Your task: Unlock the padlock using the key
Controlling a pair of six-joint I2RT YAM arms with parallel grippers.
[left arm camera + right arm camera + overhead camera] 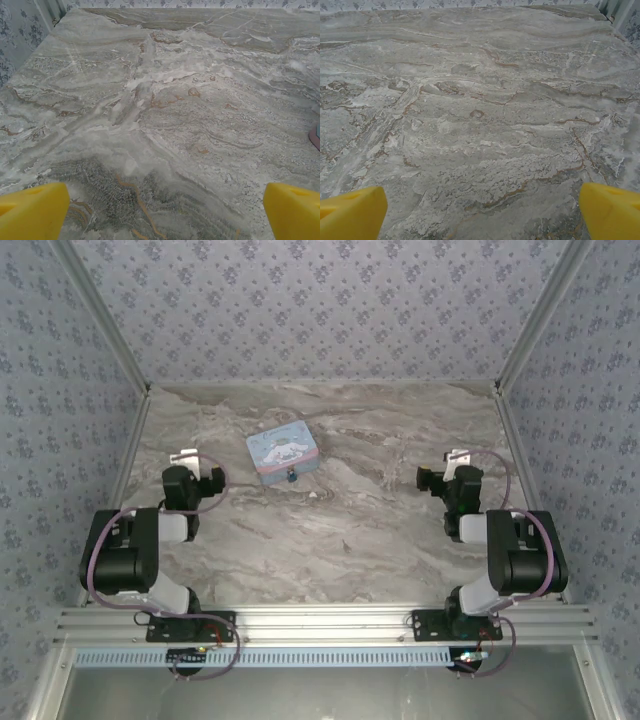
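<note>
Fingers (30,212) on the left gripper (190,460) and right gripper (455,462) stand spread wide, holding nothing, either side of the tin (283,448). The padlock (291,476) sits at the tin's near edge; the key probably wants finding first.

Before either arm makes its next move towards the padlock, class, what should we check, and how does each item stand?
1. Left gripper open: ok, jaws wide apart, nothing between them.
2. Right gripper open: ok, jaws wide apart, nothing held.
3. Padlock found: ok, a tiny dark piece at the near edge of the cartoon-printed tin.
4. Key found: cannot tell, nothing reads clearly as a key.
5. Shackle locked: cannot tell, too small.
6. Arms apart from the tin: ok, one on each side.
</note>
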